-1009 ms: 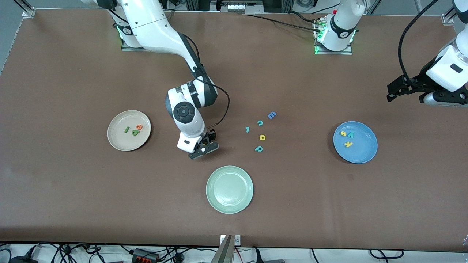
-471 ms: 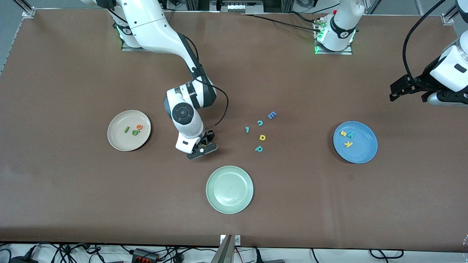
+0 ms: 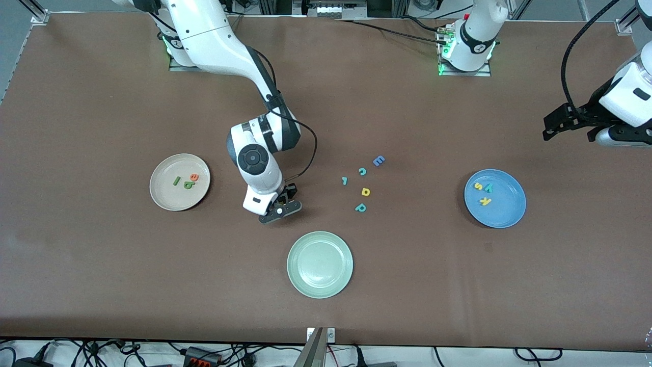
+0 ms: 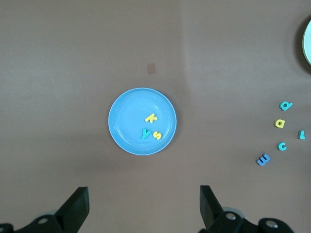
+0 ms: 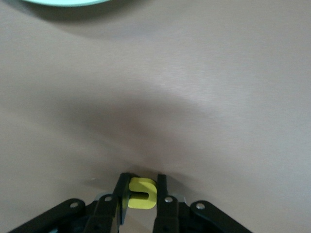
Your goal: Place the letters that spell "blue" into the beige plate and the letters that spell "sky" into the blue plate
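Three of the "blue" letters already lie in the beige plate (image 3: 179, 182): green "l" (image 3: 176, 181), green "b" (image 3: 189, 185) and orange "e" (image 3: 194, 177). The fourth, the yellow "u" (image 5: 142, 193), now sits pinched between the fingers of the right gripper (image 3: 279, 208), which have drawn in around it over the last second while the gripper drifts slightly toward the beige plate, low over bare table. That suggests the last carry is starting.

The blue plate (image 3: 509, 214) holds yellow "s" (image 3: 478, 186), teal "y" (image 3: 488, 188) and yellow "k" (image 3: 485, 201), so "sky" looks complete. The left gripper (image 3: 551, 128) waits with fingers spread wide and empty, at its end of the table.

No brand or label is readable; the only writing is the foam letters themselves.
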{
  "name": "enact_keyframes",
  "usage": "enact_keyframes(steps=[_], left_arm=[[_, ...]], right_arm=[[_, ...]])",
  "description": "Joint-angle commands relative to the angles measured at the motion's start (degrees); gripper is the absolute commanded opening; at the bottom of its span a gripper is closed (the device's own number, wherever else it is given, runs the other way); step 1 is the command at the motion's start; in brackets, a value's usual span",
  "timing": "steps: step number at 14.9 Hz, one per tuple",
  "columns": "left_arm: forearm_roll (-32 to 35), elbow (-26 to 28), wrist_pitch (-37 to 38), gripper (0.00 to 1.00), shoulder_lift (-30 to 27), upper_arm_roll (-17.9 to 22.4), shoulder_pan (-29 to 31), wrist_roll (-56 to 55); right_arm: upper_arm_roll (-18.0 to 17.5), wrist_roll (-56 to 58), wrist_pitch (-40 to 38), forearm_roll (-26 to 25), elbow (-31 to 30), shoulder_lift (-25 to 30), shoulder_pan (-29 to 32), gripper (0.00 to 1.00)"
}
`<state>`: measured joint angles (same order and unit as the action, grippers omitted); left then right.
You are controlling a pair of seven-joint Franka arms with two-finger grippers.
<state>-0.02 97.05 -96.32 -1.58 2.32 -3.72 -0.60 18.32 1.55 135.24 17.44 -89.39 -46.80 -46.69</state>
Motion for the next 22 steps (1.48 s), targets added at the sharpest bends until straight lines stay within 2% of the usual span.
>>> enact_keyframes(steps=[1,4,7,12,14,17,18,19,20,21,22], left_arm=[[0.55,-0.29,1.22,1.00,-0.70,0.49,-1.12,0.07],[0.55,-0.37,1.31,1.00,-0.70,0.49,-1.03,0.25],[0.55,-0.81,1.31,1.00,-0.53,0.41,-1.20,0.16],[0.55,-0.81,1.40,1.00,-0.44,0.23,-1.12,0.34],[0.55,-0.81,1.40,1.00,-0.44,0.23,-1.12,0.34],[0.55,-0.90,1.40,1.00,-0.44,0.23,-1.12,0.43],[0.55,-0.81,1.40,1.00,-0.44,0.32,-1.12,0.43],[0.55,-0.81,1.40,1.00,-0.44,0.23,-1.12,0.43],[0.55,-0.81,1.40,1.00,-0.44,0.23,-1.12,0.43],[0.55,-0.81,1.40,1.00,-0.44,0.23,-1.12,0.34],[0.55,-0.81,1.40,1.00,-0.44,0.32,-1.12,0.34]], right_arm=[[2.58,1.17,-6.54,0.84,2.28,2.15,0.81,0.15],[9.60,1.87,-16.73,0.32,3.17,3.47,0.46,0.14],[16.45,4.07,-25.27,0.14,-0.68,4.78,-0.41,0.14],[20.96,13.11,-25.64,0.05,-13.68,13.38,-0.42,0.14],[22.36,15.40,-22.15,0.05,-20.35,16.55,-0.33,0.14],[23.25,18.84,-19.58,0.14,-22.58,16.13,1.42,0.19],[23.25,18.75,-18.79,0.32,-23.10,15.78,1.60,0.25],[23.16,18.75,-17.48,0.40,-23.72,15.17,1.43,0.45],[23.16,18.66,-16.42,0.93,-24.25,14.99,1.60,0.83],[23.16,18.49,-16.33,1.02,-24.16,14.98,1.86,1.00],[23.16,18.05,-16.67,1.11,-23.82,15.07,1.52,1.00]])
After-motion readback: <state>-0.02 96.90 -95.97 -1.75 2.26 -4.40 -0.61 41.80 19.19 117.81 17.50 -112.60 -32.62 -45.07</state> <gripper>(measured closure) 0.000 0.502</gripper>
